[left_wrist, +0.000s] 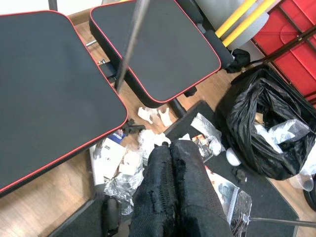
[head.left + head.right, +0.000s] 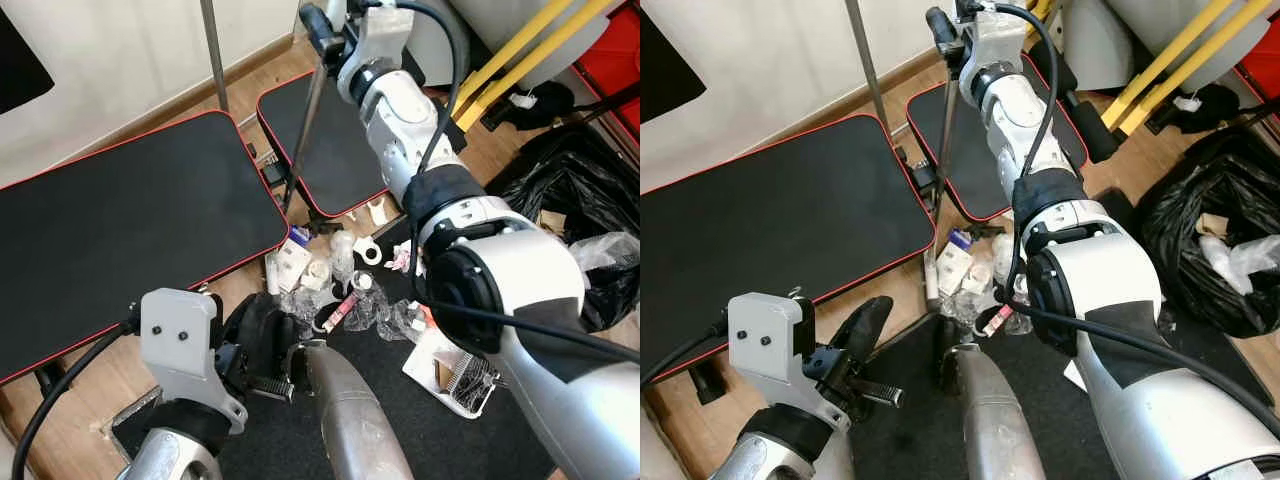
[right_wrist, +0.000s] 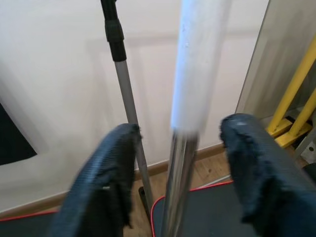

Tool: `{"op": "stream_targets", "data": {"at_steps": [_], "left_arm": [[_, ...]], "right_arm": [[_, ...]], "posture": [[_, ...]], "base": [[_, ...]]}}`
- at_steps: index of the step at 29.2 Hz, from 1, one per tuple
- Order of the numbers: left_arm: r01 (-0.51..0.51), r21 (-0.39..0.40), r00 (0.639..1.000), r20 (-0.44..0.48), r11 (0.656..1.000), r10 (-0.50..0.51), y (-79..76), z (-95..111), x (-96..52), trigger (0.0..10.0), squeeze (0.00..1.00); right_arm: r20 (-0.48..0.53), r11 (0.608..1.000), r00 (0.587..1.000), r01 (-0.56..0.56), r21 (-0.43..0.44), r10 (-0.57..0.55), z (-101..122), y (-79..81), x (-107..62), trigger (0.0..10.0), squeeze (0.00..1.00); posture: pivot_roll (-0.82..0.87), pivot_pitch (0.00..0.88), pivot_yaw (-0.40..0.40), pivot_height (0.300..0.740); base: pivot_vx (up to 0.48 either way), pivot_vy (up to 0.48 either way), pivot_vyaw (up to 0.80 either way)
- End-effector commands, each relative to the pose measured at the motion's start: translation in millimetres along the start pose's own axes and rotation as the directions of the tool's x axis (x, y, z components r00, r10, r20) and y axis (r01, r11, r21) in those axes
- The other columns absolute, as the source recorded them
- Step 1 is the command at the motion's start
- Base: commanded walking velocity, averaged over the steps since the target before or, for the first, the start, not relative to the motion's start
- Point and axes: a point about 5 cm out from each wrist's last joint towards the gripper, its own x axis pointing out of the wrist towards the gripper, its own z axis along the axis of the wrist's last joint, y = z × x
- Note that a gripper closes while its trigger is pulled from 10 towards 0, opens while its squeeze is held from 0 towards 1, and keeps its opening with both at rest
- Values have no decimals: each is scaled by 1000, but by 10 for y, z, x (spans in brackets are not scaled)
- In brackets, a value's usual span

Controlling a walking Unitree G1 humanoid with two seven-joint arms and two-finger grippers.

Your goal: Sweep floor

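Between 2 black mats [image 2: 120,215], 1 broom pole [image 2: 305,135] stands.

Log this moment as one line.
right gripper: open around broom handle | left gripper: shut, idle | litter pile: unswept

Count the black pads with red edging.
2. The large pad lies on the robot's left by the wall; the smaller pad sits beyond it, behind the litter pile. Others may be hidden.
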Motion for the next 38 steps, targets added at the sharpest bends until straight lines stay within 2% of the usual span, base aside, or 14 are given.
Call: {"op": "stream_targets", "data": {"at_steps": [1,14,15,17,18,19,20,25,27,28,29,31,33,38], "left_arm": [[14,-25,1000,-23,1000,-14,-40,-31,-32,10000,0],[5,-6,999,-45,1000,-6,12,-16,34,10000,0],[3,-3,999,-52,1000,-3,23,-13,50,10000,0],[3,-3,999,-52,1000,-3,23,-13,50,10000,0],[1,-1,998,-58,1000,-1,35,-15,67,10000,0],[1,-1,998,-58,1000,-1,35,-15,67,10000,0],[-2,1,998,-65,1000,2,57,-37,105,10000,0],[-4,5,997,-72,1000,5,82,-71,155,10000,0],[-31,12,995,-90,999,32,179,-164,285,10000,0],[-31,12,995,-90,999,32,179,-164,285,10000,0],[-47,8,995,-92,999,48,247,-208,361,10000,0],[-47,8,995,-92,999,48,247,-208,361,10000,0],[-82,31,993,-84,996,84,415,-268,548,10000,0],[-99,79,992,-75,992,105,548,-264,617,10000,0]], "right_arm": [[-36,1000,999,13,-4,-13,-114,-41,-47,10000,1000],[-33,999,999,-5,35,6,-334,-267,-264,10000,1000],[-35,998,999,-18,55,20,-400,-292,-331,10000,812],[-35,998,999,-18,55,20,-400,-292,-331,10000,812],[-41,998,999,-29,60,31,-458,-313,-395,10000,627],[-41,998,999,-29,60,31,-458,-313,-395,10000,627],[-51,997,998,-27,70,30,-536,-343,-507,10000,0],[-67,997,997,-23,75,28,-612,-358,-636,10000,0],[-112,996,994,-13,86,22,-753,-309,-1021,10000,0],[-112,996,994,-13,86,22,-753,-309,-1021,10000,0],[-138,996,990,-11,86,22,-811,-248,-1231,10000,0],[-138,996,990,-11,86,22,-811,-248,-1231,10000,0],[-199,998,980,-10,64,23,-943,-202,-1589,10000,0],[-259,1000,966,10,27,-2,-988,-297,-1841,10000,0]], "posture": [[-1,598,-264,740],[-19,524,-260,740],[-23,507,-259,740],[-23,507,-259,740],[-25,500,-258,740],[-25,500,-258,740],[-30,472,-259,740],[-33,446,-255,740],[-39,368,-239,740],[-39,368,-239,740],[-44,327,-232,740],[-44,327,-232,740],[-54,264,-224,740],[-61,229,-216,740]], "base": [[0,0,0],[0,0,0],[0,0,0],[0,0,0],[0,0,0],[0,0,0],[0,0,0],[0,0,0],[0,0,-800],[0,0,-800],[0,0,-800],[0,0,-800],[0,0,-800],[384,0,-800]]}}
